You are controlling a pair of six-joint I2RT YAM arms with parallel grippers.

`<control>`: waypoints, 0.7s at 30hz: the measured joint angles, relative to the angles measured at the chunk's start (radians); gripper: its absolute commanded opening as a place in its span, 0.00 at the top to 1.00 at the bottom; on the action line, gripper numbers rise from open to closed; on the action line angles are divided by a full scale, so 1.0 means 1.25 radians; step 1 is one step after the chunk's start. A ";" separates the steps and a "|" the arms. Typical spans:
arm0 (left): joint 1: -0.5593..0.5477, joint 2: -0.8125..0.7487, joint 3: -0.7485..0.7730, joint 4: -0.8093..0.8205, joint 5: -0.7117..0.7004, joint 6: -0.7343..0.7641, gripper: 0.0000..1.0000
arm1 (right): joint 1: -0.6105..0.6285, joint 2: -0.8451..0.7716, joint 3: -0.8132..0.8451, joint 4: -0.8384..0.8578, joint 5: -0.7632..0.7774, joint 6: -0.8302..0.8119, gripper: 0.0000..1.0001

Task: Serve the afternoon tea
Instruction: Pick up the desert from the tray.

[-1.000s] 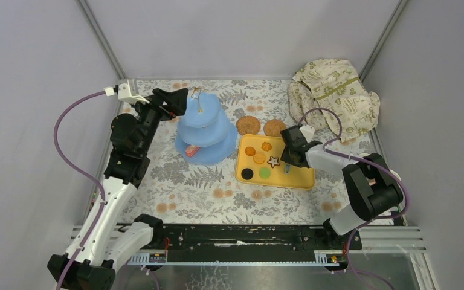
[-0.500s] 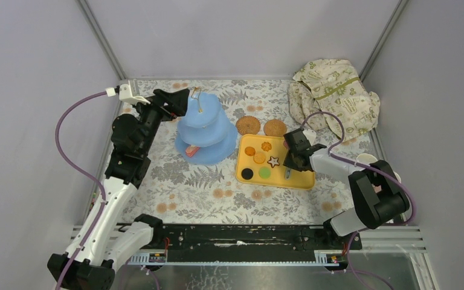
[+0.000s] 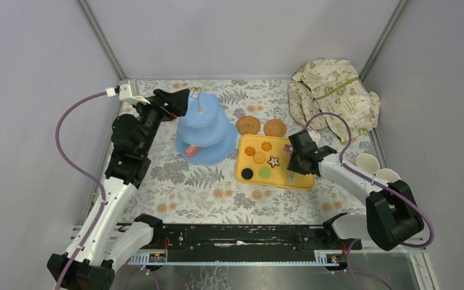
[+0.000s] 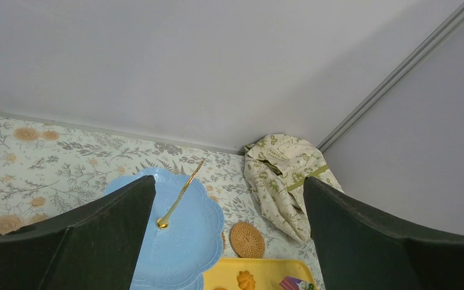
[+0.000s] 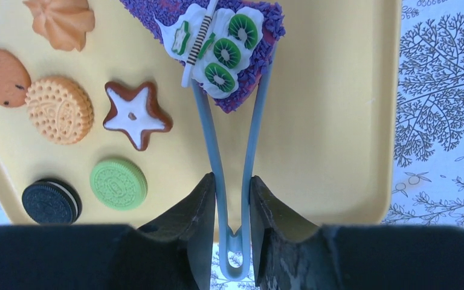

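My right gripper (image 5: 232, 181) is shut on the handle of blue-grey tongs (image 5: 208, 133) over the yellow tray (image 5: 332, 121). The tong tips pinch a purple cake slice with kiwi topping (image 5: 223, 42). Beside it lie a star biscuit (image 5: 136, 115), a green sandwich biscuit (image 5: 118, 183) and other biscuits. The light-blue three-tier stand (image 3: 205, 130) is left of the tray, with a pink pastry (image 3: 190, 150) on its bottom tier. My left gripper (image 3: 184, 99) hangs open beside its top plate (image 4: 181, 241). Two woven coasters (image 3: 248, 125) lie behind the tray. Two pale cups (image 3: 367, 162) stand right.
A crumpled cream cloth with green print (image 3: 332, 93) fills the back right corner. A gold handle (image 4: 181, 190) rises from the stand's top plate. Grey walls close in the flowered tabletop (image 3: 181, 181) at the back and both sides.
My right gripper has closed further on the tongs, whose tips now squeeze the cake slice. The right arm has swung right and toward the near edge, uncovering the two cups. The left arm is still.
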 measured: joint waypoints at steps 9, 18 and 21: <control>-0.001 -0.003 0.000 0.000 0.000 -0.005 0.00 | 0.045 -0.010 0.027 -0.052 -0.001 -0.008 0.78; -0.001 -0.015 0.000 -0.001 0.000 -0.005 0.00 | 0.161 0.011 0.165 -0.080 0.005 -0.008 0.78; -0.001 -0.020 0.000 -0.001 -0.001 -0.005 0.00 | 0.186 0.047 0.208 -0.078 0.005 -0.008 0.78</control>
